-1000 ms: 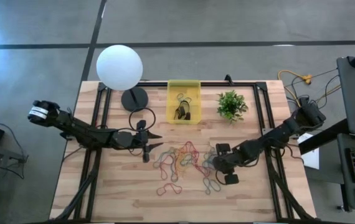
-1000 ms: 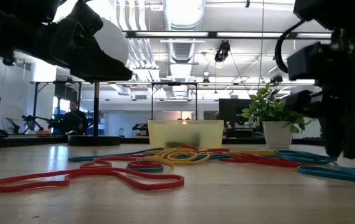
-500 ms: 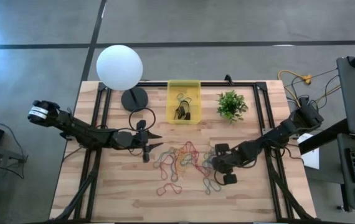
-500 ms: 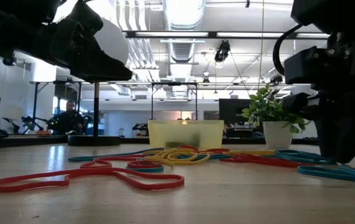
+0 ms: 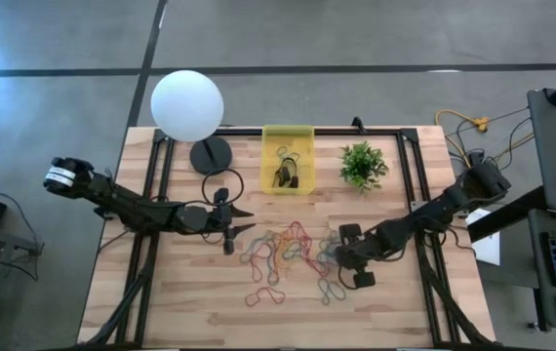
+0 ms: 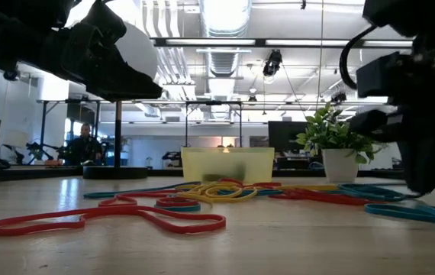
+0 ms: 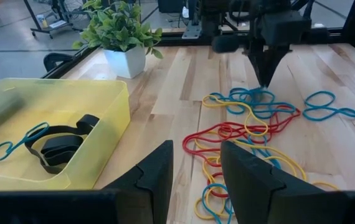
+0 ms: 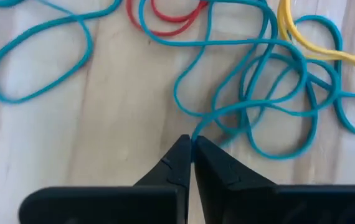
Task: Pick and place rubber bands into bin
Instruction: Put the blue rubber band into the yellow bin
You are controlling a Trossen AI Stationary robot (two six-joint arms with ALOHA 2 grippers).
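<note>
Right wrist view: right pincer (image 8: 192, 152) closed on thin blue rubber band (image 8: 246, 106), pinched at fingertips on wooden counter (image 8: 103, 149). Tangle of red, yellow, blue elastic rubber bands (image 5: 283, 255) lies mid-counter, between both arms. Left pincer (image 5: 236, 226) hovers beside pile, fingers partly apart, holding nothing. Farther back, translucent yellow plastic bin (image 5: 288, 159) holds a blue band and a black strap, between white globe lamp (image 5: 187, 105) and small green potted plant (image 5: 363, 164).
</note>
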